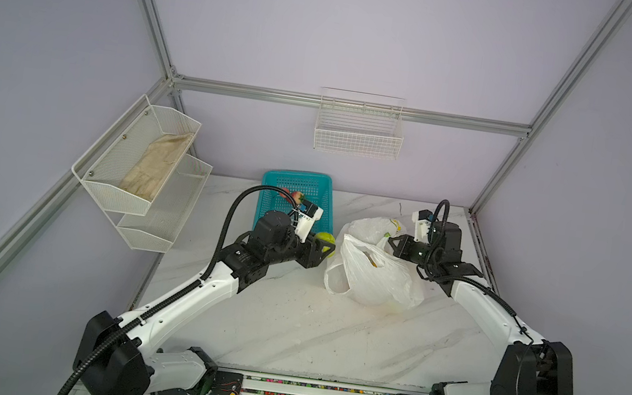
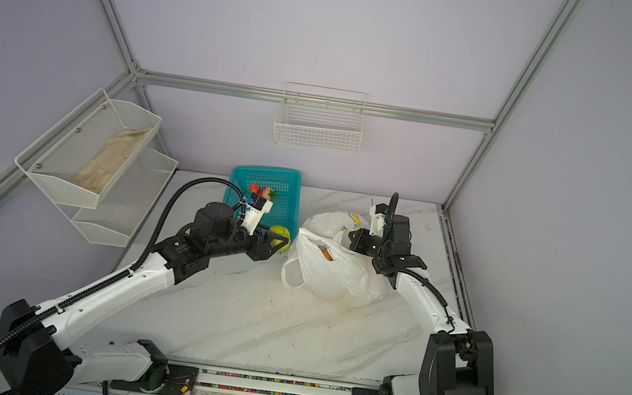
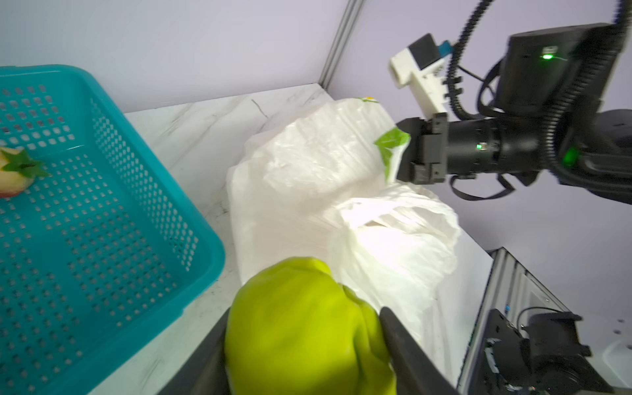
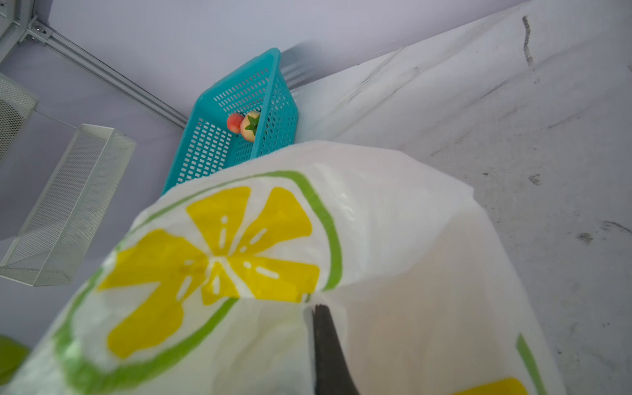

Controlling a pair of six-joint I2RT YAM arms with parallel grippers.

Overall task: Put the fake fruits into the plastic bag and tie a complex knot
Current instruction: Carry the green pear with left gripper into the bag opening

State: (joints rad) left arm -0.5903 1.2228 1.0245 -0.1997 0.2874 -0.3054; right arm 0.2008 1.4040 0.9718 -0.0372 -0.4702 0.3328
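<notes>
My left gripper (image 1: 327, 246) (image 3: 304, 319) is shut on a glossy green pear (image 1: 325, 237) (image 2: 279, 233) (image 3: 301, 325), held just left of the plastic bag (image 1: 374, 276) (image 2: 333, 274) (image 3: 307, 171), near the teal basket's front corner. The bag, white with lemon prints (image 4: 219, 260), lies on the marble table with its mouth held up. My right gripper (image 1: 393, 241) (image 2: 351, 237) (image 4: 319, 307) is shut on the bag's rim. A yellow-orange fruit (image 1: 374, 262) (image 2: 327, 254) shows inside the bag. A peach with green leaves and a red ball (image 4: 234, 122) lie in the basket.
The teal mesh basket (image 1: 296, 175) (image 3: 208, 246) stands at the back of the table, left of the bag. White mesh shelves with a beige cloth (image 1: 155, 167) hang on the left wall. A wire basket (image 1: 358, 129) hangs on the back wall.
</notes>
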